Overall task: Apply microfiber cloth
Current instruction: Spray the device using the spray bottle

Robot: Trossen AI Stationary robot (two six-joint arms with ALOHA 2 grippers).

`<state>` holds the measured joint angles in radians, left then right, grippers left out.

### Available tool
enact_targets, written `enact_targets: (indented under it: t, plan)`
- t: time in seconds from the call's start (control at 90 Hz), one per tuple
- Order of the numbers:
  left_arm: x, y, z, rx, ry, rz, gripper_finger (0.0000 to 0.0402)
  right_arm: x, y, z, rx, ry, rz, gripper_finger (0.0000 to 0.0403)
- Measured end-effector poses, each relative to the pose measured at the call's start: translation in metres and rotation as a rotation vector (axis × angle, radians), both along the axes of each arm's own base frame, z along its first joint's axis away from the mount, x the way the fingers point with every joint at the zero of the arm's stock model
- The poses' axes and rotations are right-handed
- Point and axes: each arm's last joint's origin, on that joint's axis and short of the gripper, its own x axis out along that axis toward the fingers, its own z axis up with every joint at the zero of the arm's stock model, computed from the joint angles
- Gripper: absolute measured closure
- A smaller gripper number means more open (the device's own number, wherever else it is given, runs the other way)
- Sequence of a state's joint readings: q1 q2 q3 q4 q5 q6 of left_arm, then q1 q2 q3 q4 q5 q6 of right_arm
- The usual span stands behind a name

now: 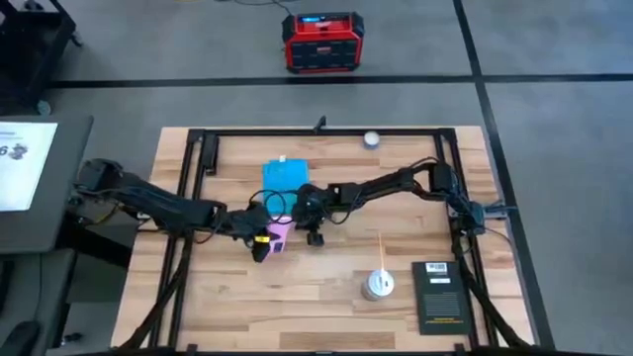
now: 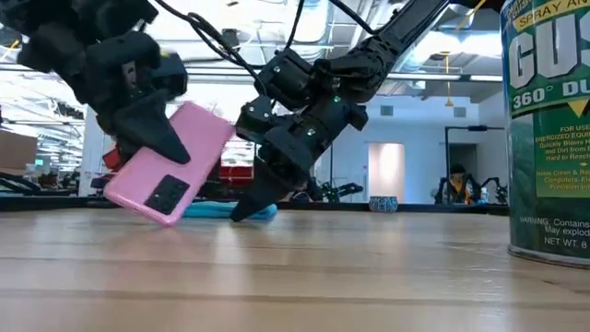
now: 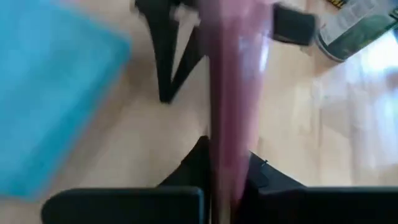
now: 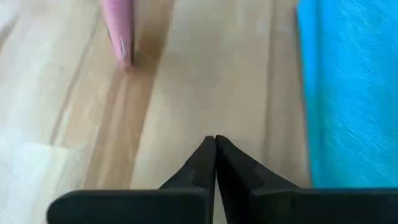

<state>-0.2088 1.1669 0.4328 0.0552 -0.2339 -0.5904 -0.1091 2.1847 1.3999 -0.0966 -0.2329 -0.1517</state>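
The bright blue microfiber cloth (image 1: 285,178) lies flat on the wooden table, behind both grippers (image 2: 217,210). My left gripper (image 1: 262,245) is shut on a pink-backed phone (image 2: 171,166) near the table's middle. My right gripper (image 2: 241,212) is shut on nothing. It points down at the bare wood just in front of the cloth's edge (image 4: 351,93), right of the phone (image 4: 119,25). I cannot tell whether its tips touch the wood. My left gripper pinches the phone across its two flat faces, seen edge-on between the fingers (image 3: 231,134). The fingers come from the table's left, slanting down, onto the phone's raised end (image 2: 152,115). The phone is tilted, its lower corner (image 2: 169,219) at or just above the table.
A spray can (image 1: 377,285) with a thin straw stands near the front right, large at the edge of the low view (image 2: 548,129). A black booklet (image 1: 440,295) lies to the right of it. A small white round thing (image 1: 371,139) sits by the far rail.
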Motion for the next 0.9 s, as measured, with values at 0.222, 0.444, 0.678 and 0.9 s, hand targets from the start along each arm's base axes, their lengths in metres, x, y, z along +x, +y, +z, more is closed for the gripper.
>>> enact_targets:
  t: [0.222, 0.444, 0.678, 0.9]
  plan:
    - [-0.01, -0.001, 0.014, 0.083, -0.043, 0.002, 0.04, -0.012, -0.012, 0.016, 0.019, 0.036, 0.016, 0.0403]
    - [-0.017, 0.0, 0.022, 0.142, -0.061, 0.007, 0.04, -0.029, -0.013, 0.03, 0.068, 0.033, 0.046, 0.0403]
    - [-0.02, 0.002, 0.027, 0.195, -0.083, 0.009, 0.04, -0.057, -0.01, 0.073, 0.049, -0.058, 0.058, 0.0403]
    - [-0.021, 0.003, 0.032, 0.246, -0.113, -0.005, 0.04, -0.098, -0.008, 0.099, 0.04, -0.115, 0.037, 0.0403]
